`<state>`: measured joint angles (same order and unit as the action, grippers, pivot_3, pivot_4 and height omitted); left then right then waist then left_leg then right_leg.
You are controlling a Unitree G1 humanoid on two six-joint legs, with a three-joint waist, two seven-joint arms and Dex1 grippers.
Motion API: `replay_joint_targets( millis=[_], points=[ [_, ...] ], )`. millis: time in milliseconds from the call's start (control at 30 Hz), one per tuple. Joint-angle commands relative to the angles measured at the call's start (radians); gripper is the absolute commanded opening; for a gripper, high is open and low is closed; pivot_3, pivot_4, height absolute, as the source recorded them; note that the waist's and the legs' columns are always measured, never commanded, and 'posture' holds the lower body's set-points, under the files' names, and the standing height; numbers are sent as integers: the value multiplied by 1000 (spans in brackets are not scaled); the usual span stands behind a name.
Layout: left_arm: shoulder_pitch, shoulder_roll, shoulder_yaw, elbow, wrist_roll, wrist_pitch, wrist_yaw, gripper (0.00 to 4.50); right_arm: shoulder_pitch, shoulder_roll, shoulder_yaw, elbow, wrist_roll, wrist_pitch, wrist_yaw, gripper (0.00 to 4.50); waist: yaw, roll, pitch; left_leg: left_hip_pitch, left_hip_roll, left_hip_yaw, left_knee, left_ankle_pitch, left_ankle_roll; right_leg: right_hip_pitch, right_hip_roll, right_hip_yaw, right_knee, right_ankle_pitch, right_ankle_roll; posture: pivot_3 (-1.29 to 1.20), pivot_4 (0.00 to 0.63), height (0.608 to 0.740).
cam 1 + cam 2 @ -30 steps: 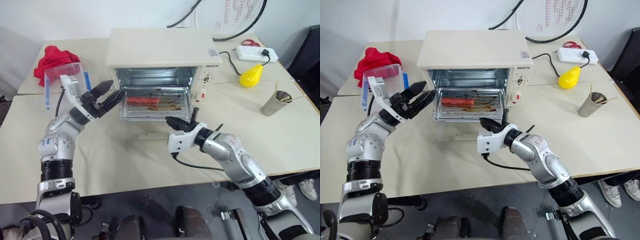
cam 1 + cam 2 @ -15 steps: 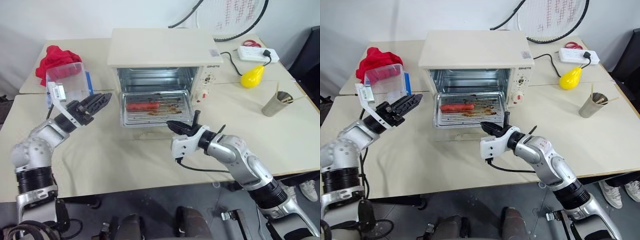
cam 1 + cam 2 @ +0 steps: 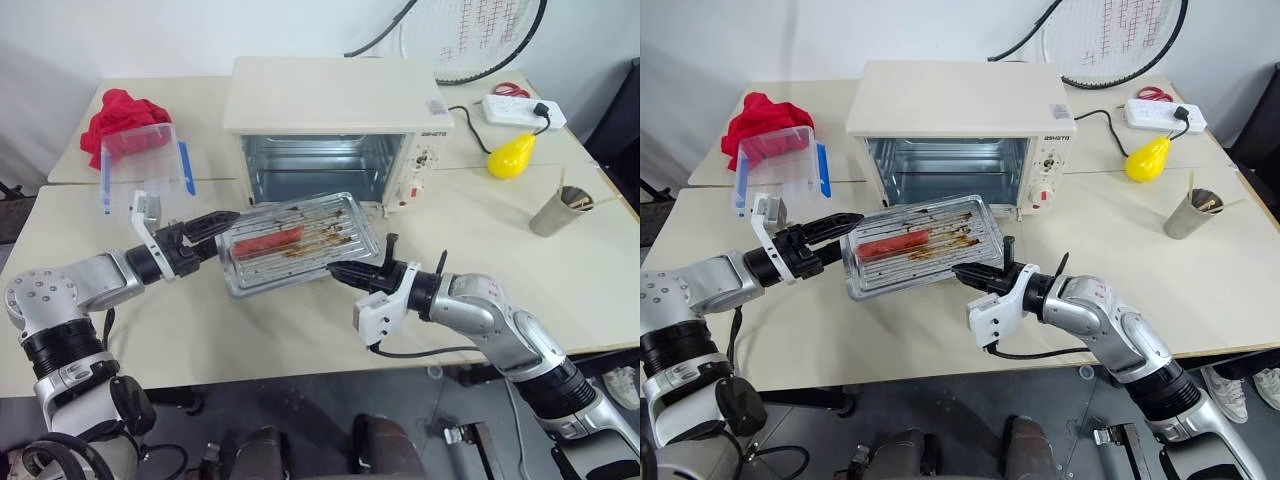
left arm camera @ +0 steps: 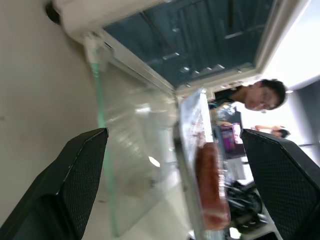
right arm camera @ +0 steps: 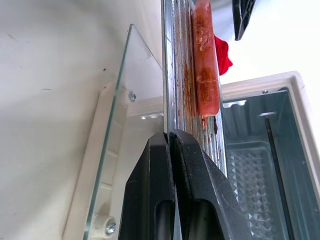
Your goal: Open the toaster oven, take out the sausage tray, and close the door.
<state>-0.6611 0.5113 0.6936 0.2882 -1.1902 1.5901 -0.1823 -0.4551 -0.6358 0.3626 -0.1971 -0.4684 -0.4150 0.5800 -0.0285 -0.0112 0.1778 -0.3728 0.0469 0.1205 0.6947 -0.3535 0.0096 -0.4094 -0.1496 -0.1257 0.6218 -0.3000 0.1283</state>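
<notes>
So the tray (image 3: 298, 243) is out of the oven (image 3: 335, 125) now, held in mid-air at the middle of the frame, just in front of the open cavity and above the door (image 5: 112, 150), which is folded down flat over the tabletop (image 3: 560, 270). It's pinched at its near right edge by the right pincer (image 3: 345, 272), pressed tight on the rim, probably because that thin lip is the only bit that can be gripped. The tray is tilted, its left end lower, and the sausage (image 3: 268, 240) is sitting toward that left side, so a slide-off looks like a real risk. That's likely why the left pincer (image 3: 215, 228) is parked right at the tray's left end with its fingers spread wide: judged as a second support about to be taken, though no contact can be made out yet. Setting the tray down and shutting the door are both left to do. The clear box (image 3: 143, 160) at the upper left isn't involved.
</notes>
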Motion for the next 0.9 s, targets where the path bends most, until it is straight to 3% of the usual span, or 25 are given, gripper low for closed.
replay_joint_targets(
  millis=[33,167,267,600,700,900],
  points=[
    [-11,-20,52,-2,-95,24,65,4500,-13,-1,-33,-36,33,-29,3,21,0,0,0,0,0,0,0,0,0,0,0,0,0,0,0,0,150,740],
    [6,-17,38,8,-209,24,121,4500,-29,3,-35,-19,34,-46,5,21,1,0,0,0,0,0,1,0,0,0,0,1,0,0,0,0,150,740],
    [11,-48,59,17,-292,7,208,3887,-42,6,-31,-10,41,-61,9,0,1,0,0,0,0,0,1,0,0,0,0,1,0,0,0,0,150,740],
    [143,-6,-107,-12,-720,-204,505,962,-55,5,-33,19,52,-83,16,0,0,-1,0,1,0,-1,1,0,0,0,-1,4,1,0,0,0,150,740],
    [180,11,-156,-43,-780,-253,530,61,-57,4,-32,27,56,-91,18,0,2,-1,0,1,0,-1,1,0,0,0,-1,5,1,0,0,0,150,740],
    [234,-28,-158,-104,-782,-305,548,7,-61,2,-36,48,72,-110,24,0,1,-1,0,1,-1,-1,1,0,0,1,0,5,0,0,0,0,150,740]
  ],
)
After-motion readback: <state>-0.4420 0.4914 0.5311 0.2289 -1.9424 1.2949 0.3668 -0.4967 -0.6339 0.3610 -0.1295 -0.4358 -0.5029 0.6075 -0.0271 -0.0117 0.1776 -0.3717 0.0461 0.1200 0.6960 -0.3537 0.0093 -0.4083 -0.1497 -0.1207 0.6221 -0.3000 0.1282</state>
